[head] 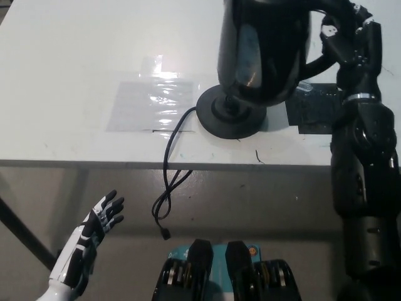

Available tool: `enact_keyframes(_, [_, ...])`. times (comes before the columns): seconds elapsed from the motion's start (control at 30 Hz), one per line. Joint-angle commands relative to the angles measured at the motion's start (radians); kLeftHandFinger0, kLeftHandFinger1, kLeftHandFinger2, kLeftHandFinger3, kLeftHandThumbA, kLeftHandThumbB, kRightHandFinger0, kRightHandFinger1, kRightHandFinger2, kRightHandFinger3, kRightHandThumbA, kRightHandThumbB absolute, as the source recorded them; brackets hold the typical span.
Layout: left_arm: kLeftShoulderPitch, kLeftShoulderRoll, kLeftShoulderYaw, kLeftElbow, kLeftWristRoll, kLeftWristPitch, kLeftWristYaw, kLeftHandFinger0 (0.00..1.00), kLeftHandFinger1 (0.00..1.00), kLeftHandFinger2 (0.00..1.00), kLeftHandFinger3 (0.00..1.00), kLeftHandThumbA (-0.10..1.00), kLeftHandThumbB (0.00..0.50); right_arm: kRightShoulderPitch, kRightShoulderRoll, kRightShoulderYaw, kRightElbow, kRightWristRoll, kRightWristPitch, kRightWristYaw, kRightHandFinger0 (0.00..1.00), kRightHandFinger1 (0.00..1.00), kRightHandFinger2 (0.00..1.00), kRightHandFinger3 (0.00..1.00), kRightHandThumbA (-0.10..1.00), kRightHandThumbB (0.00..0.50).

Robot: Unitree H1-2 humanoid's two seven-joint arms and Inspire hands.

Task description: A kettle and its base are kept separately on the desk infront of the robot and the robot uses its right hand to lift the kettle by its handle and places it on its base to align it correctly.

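— Two hands to account for, nearest first: our white left hand (94, 229) hangs at about seven o'clock below the worktop (75, 75) edge, fingers spread, grasping nothing.

— And the working one?

— Our right hand (341, 34) is up at two o'clock, clenched around the handle of the kettle (263, 50), which hangs in the air, clear of the worktop.

— Where does the kettle sit against the base (230, 116)?

— It covers the base's far right part; the near left rim shows at about seven o'clock from the kettle's underside. We judge the kettle's centre lies slightly toward one o'clock of the base's middle connector, though the body hides it.

— So the coming move?

— We'd say a small shift toward seven o'clock, then straight down, keeping the kettle upright. The cord (168, 182) trails off the near edge, out of the way.
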Motion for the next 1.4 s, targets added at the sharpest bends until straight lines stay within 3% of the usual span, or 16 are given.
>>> enact_keyframes(0.0, [0.003,0.012,-0.004,-0.025,0.005,-0.021,-0.01,1.0,1.0,1.0,1.0,1.0,0.003,-0.122,0.018,0.01,0.019,-0.008,-0.094,-0.029,0.0,0.09,0.4,0.08,-0.1,0.121])
enact_keyframes(0.17, [0.0,0.01,-0.003,-0.03,0.007,-0.018,-0.007,1.0,1.0,1.0,1.0,1.0,0.0,-0.142,0.03,0.019,0.06,-0.029,-0.108,-0.047,0.0,0.08,0.4,0.03,-0.1,0.114])
enact_keyframes(0.27, [0.002,0.011,-0.004,-0.031,0.002,-0.012,-0.01,1.0,1.0,1.0,1.0,1.0,0.008,-0.148,0.041,0.013,0.087,-0.018,-0.121,-0.046,0.0,0.1,0.43,0.02,-0.1,0.126])
enact_keyframes(0.3, [0.001,0.012,-0.003,-0.026,0.0,-0.015,-0.012,1.0,1.0,1.0,1.0,1.0,0.014,-0.149,0.043,0.014,0.101,-0.02,-0.126,-0.048,0.0,0.13,0.48,0.01,-0.1,0.121])
enact_keyframes(0.4, [0.004,0.009,-0.004,-0.026,0.004,-0.021,-0.009,1.0,1.0,1.0,1.0,1.0,0.0,-0.153,0.049,0.016,0.131,-0.02,-0.128,-0.05,0.0,0.17,0.54,0.03,-0.1,0.11])
enact_keyframes(0.43, [0.004,0.008,-0.004,-0.026,0.003,-0.023,-0.009,1.0,1.0,1.0,1.0,1.0,0.0,-0.157,0.05,0.016,0.147,-0.02,-0.134,-0.051,0.0,0.17,0.54,0.07,-0.1,0.111])
enact_keyframes(0.6, [0.003,0.011,-0.003,-0.017,-0.003,-0.03,-0.015,1.0,1.0,1.0,1.0,1.0,0.0,-0.165,0.059,0.017,0.181,-0.02,-0.149,-0.056,0.0,0.11,0.47,0.14,-0.1,0.093])
enact_keyframes(0.7, [0.002,0.012,-0.002,-0.017,-0.001,-0.033,-0.014,1.0,1.0,1.0,1.0,1.0,0.0,-0.174,0.063,0.017,0.207,-0.017,-0.166,-0.054,0.0,0.07,0.43,0.02,-0.1,0.085])
enact_keyframes(0.87, [0.005,0.012,-0.001,-0.019,0.006,-0.032,-0.009,1.0,1.0,1.0,1.0,1.0,0.0,-0.177,0.067,0.02,0.232,-0.016,-0.183,-0.05,0.0,0.07,0.43,0.0,-0.1,0.094])
enact_keyframes(1.0, [0.011,0.008,-0.002,-0.023,0.006,-0.033,-0.007,1.0,1.0,1.0,1.0,1.0,0.003,-0.18,0.063,0.019,0.274,-0.014,-0.204,-0.044,0.0,0.14,0.53,0.05,-0.1,0.095])
enact_keyframes(1.1, [0.013,0.005,-0.002,-0.024,0.0,-0.026,-0.007,1.0,1.0,1.0,1.0,1.0,0.01,-0.187,0.063,0.018,0.297,-0.019,-0.213,-0.055,0.0,0.14,0.51,0.21,-0.1,0.108])
enact_keyframes(1.27, [0.013,0.004,0.0,-0.02,-0.011,-0.03,-0.01,1.0,1.0,1.0,1.0,1.0,0.0,-0.193,0.057,0.031,0.344,-0.041,-0.247,-0.063,0.0,0.12,0.46,0.04,-0.1,0.132])
enact_keyframes(1.3, [0.009,0.004,0.001,-0.017,-0.011,-0.032,-0.01,1.0,1.0,1.0,1.0,1.0,0.004,-0.192,0.056,0.03,0.352,-0.035,-0.257,-0.055,0.0,0.13,0.47,0.04,-0.1,0.131])
enact_keyframes(1.37, [0.007,0.004,0.002,-0.017,-0.012,-0.032,-0.01,1.0,1.0,1.0,1.0,1.0,0.001,-0.193,0.054,0.031,0.364,-0.035,-0.267,-0.05,0.0,0.17,0.51,0.13,-0.1,0.131])
